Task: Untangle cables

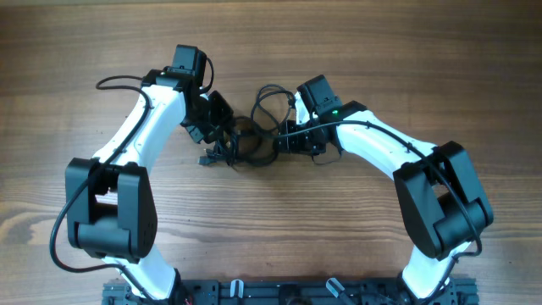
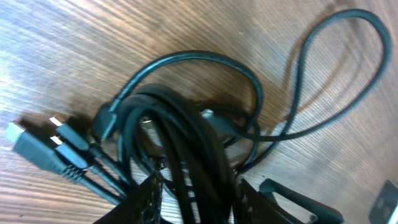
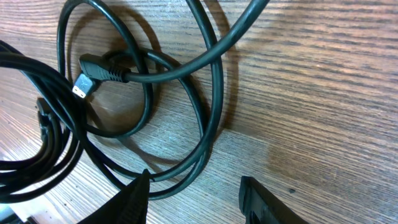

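The cables lie as a black tangle at the table's middle, with a loop reaching to the far side. My left gripper comes at the tangle from the left. In the left wrist view its fingers stand either side of a thick bundle of cables, and the left gripper is part open at those strands. Several plugs stick out to the left. My right gripper is at the tangle's right side. In its own view the right gripper is open over bare wood, with a cable loop touching its left fingertip.
A plug lies inside the loops in the right wrist view. Thicker black cords run along both white arms. The arm bases stand at the near table edge. Wood table lies all round the tangle.
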`<state>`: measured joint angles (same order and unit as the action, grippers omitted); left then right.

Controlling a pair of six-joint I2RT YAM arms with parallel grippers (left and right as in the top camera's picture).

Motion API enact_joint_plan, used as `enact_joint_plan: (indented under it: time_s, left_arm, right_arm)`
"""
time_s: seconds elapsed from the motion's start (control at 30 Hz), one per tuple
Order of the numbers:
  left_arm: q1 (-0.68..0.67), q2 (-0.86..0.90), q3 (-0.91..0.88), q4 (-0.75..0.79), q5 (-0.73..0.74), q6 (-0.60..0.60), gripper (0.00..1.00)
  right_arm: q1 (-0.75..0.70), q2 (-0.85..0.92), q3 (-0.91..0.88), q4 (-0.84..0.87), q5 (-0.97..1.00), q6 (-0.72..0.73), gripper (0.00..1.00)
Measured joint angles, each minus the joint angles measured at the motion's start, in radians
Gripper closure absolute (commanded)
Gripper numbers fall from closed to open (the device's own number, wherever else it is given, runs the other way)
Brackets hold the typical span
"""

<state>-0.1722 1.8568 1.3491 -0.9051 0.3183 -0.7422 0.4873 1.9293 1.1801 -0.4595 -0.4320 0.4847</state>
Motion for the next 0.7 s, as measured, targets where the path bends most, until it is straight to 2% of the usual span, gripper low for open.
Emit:
enact_joint_plan:
  time_s: [0.03,0.23,0.37,0.4,0.43,0.7]
  left_arm:
    - [0.000,0.000,0.000,-0.005,-0.005,0.000,0.46]
    - [0.000,0.000,0.000,-0.027,-0.031,-0.002,0.48]
    - [0.000,0.000,0.000,-0.037,-0.053,-0.003,0.71]
    - [0.000,0.000,0.000,-0.037,-0.056,-0.006,0.81]
    - [0.000,0.000,0.000,-0.038,-0.059,-0.004,0.96]
    - [0.000,0.000,0.000,-0.045,-0.050,0.002,0.96]
  right_arm:
    - [0.000,0.000,0.000,0.000,0.000,0.000,0.51]
    - [0.000,0.000,0.000,-0.001,0.000,0.000,0.51]
    - [0.000,0.000,0.000,-0.005,0.000,0.000,0.51]
    - [0.000,0.000,0.000,-0.005,0.000,0.000,0.51]
    - [0.000,0.000,0.000,-0.005,0.000,0.000,0.50]
    - [-0.005,0.000,0.000,-0.032,-0.004,-0.004,0.51]
